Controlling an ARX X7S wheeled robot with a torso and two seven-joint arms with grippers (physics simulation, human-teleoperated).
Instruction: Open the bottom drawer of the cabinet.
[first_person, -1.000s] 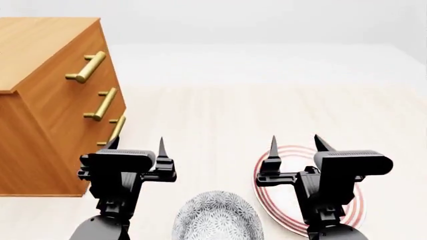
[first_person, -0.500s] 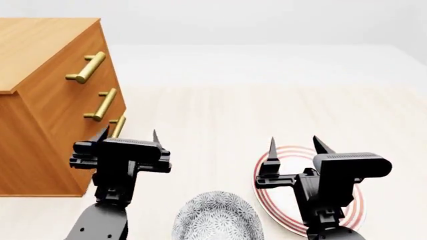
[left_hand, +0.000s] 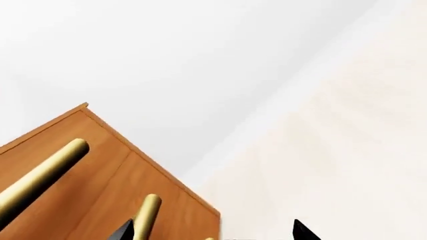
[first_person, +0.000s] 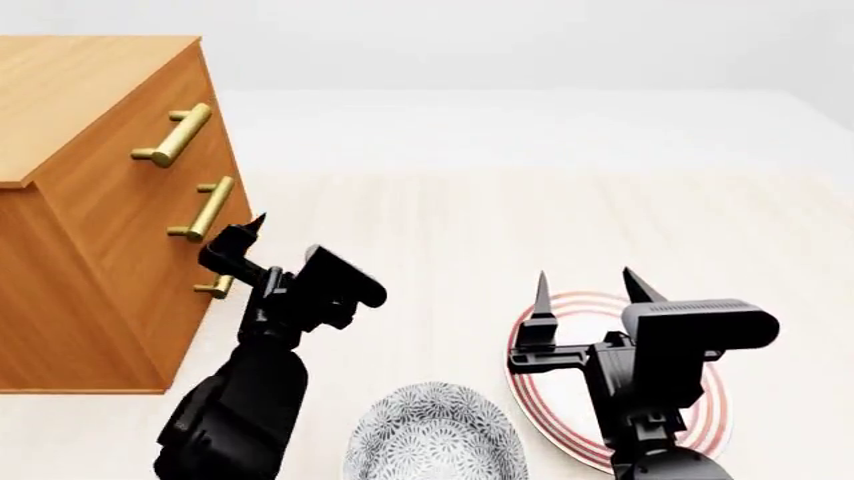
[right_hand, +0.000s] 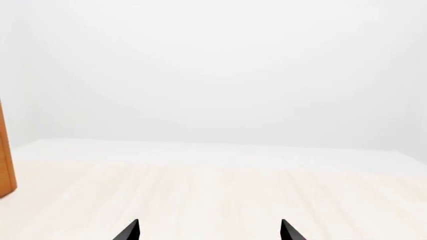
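The orange-brown cabinet (first_person: 94, 110) stands at the left of the head view with three brass bar handles. The bottom drawer (first_person: 174, 320) is the lowest one. Only the near end of its handle (first_person: 214, 289) shows, because my left gripper (first_person: 238, 245) is rolled on its side right in front of it. In the left wrist view the left gripper (left_hand: 213, 234) is open, one fingertip (left_hand: 123, 231) beside a brass bar (left_hand: 147, 215), and nothing is gripped. My right gripper (first_person: 585, 285) hangs open over the plate, and its wrist view shows the right gripper (right_hand: 209, 232) empty.
A white plate with red rings (first_person: 707, 420) lies on the pale floor under my right arm. A patterned grey bowl (first_person: 434, 435) sits between the arms at the near edge. The cabinet's edge (right_hand: 5, 160) shows in the right wrist view.
My left arm has moved forward toward the cabinet front and rolled its gripper sideways, reaching the bottom drawer's handle. The right arm has barely moved.
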